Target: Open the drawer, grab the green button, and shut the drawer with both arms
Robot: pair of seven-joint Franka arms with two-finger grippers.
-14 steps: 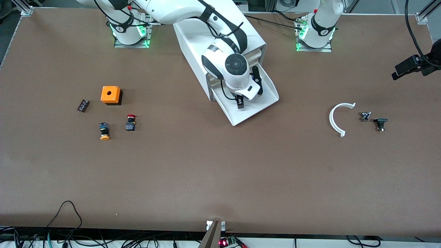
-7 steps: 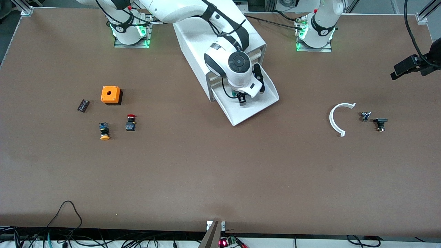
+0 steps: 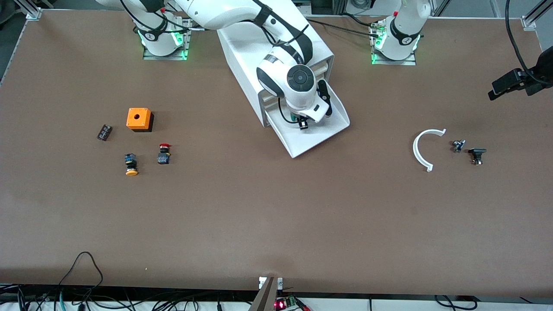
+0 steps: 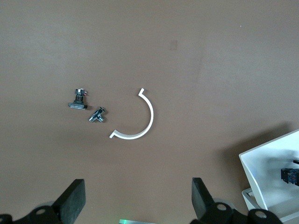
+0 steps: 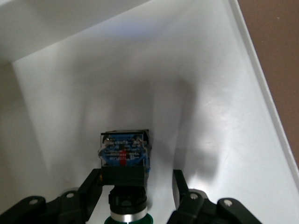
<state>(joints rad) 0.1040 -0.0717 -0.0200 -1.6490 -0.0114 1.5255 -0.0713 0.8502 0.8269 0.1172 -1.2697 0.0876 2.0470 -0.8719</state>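
Right pincer (image 5: 135, 189) astride button (image 5: 124, 163), in drawer (image 5: 224, 116)

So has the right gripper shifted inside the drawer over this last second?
Yes. The right gripper has shifted a little to the right, across the open drawer's width.

The right gripper (image 3: 303, 125) takes up only part of the drawer (image 3: 330, 129) around the button (image 5: 125, 154), with free floor inside the tray's walls.
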